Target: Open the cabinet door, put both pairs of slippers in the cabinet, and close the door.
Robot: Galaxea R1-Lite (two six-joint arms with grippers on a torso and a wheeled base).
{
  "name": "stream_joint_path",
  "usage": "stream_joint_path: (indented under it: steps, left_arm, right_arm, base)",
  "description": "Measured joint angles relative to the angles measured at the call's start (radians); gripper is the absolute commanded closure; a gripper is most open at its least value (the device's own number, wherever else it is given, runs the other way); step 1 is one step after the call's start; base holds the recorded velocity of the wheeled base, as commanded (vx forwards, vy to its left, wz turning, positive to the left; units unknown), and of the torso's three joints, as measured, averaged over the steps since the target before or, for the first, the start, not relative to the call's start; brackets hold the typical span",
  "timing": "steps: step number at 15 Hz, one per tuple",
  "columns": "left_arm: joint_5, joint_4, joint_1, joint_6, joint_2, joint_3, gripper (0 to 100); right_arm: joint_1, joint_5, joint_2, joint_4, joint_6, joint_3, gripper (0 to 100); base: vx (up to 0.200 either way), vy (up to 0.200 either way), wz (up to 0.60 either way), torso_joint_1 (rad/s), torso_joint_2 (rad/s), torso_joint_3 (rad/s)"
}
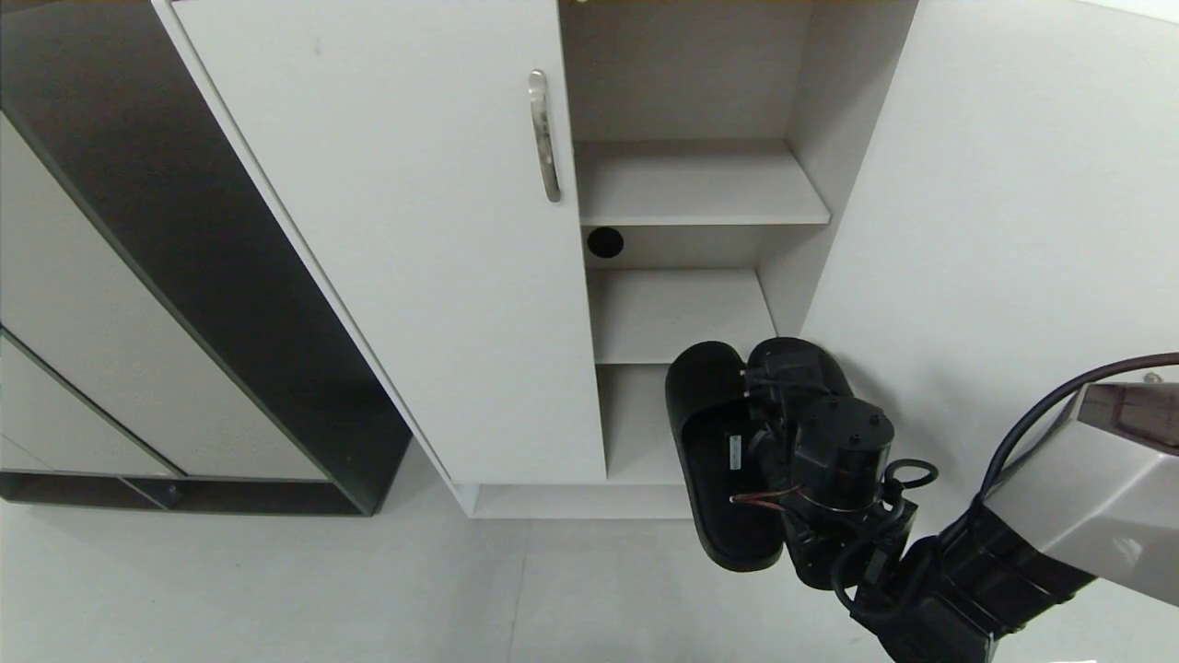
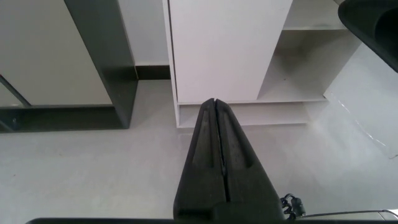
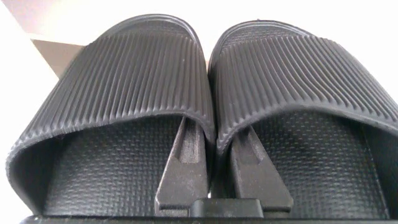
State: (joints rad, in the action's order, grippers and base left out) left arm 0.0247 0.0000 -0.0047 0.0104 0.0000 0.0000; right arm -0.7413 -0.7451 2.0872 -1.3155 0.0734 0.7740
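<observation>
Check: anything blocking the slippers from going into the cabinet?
Nothing visible. The right gripper holds the slippers just in front of the open right half; its door is swung aside to the right, and the closed left door covers only the other half.

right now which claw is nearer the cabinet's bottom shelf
Right. The right claw, clamped on the black slippers, sits just in front of the bottom shelf at the open side. The left claw, shut, hangs farther back over the floor.

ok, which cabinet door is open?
The right door, swung out past the shelves; the left door, the one with the handle, is shut.
</observation>
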Motion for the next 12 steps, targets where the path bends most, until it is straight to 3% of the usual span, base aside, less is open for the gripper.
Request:
stream_joint_path:
  steps: [12]
  left_arm:
    - [0.000, 0.000, 0.000, 0.000, 0.000, 0.000, 100]
  right_arm:
    - [0.036, -0.002, -0.009, 0.001, 0.000, 0.003, 100]
  base:
    - [0.000, 0.000, 0.00, 0.000, 0.00, 0.000]
